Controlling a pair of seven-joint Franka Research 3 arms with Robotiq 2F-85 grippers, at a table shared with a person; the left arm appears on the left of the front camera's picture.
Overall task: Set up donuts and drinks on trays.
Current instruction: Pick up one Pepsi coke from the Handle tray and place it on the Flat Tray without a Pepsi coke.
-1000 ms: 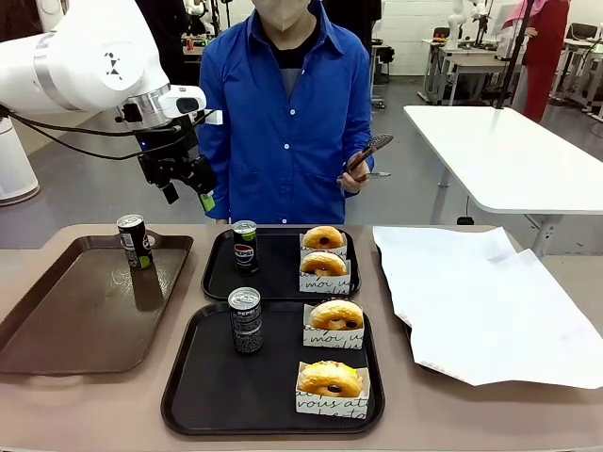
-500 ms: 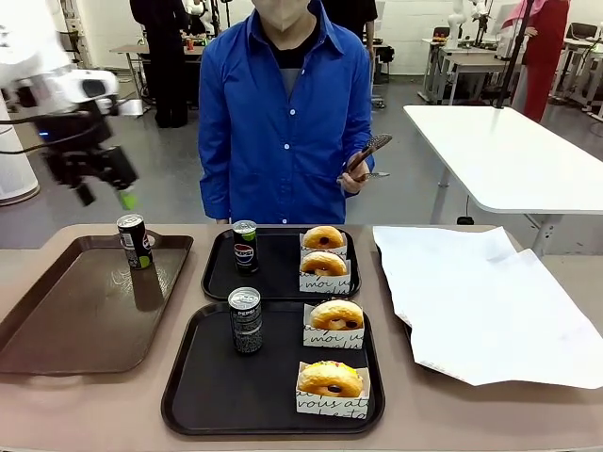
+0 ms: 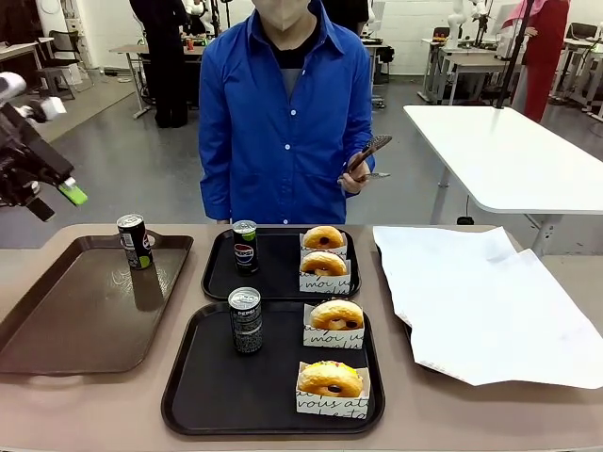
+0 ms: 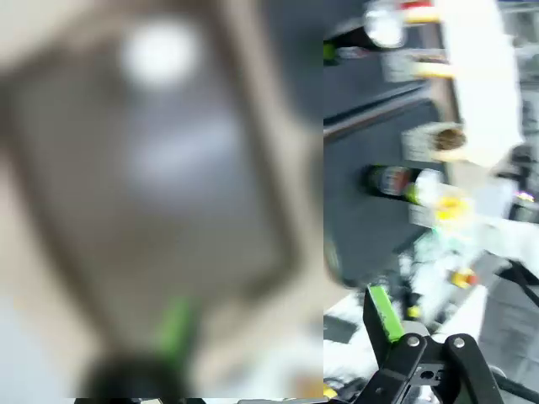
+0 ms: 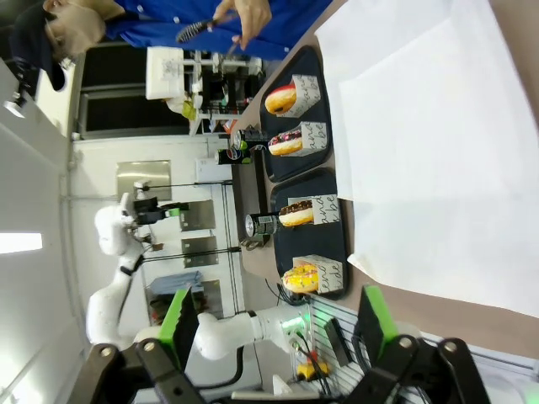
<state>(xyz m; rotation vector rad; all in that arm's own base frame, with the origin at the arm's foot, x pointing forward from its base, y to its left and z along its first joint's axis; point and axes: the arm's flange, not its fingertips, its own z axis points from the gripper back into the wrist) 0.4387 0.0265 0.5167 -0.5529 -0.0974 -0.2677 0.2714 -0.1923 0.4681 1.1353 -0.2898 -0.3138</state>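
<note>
while left hand hangs released, each black tray holds one can, two donuts

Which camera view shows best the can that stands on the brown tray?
The front view: the can stands upright and sharp at the far end of the brown tray, with nothing in front of it. The left wrist view shows the tray area as a blur, so the can cannot be told there. In the right wrist view I cannot make it out.
</note>
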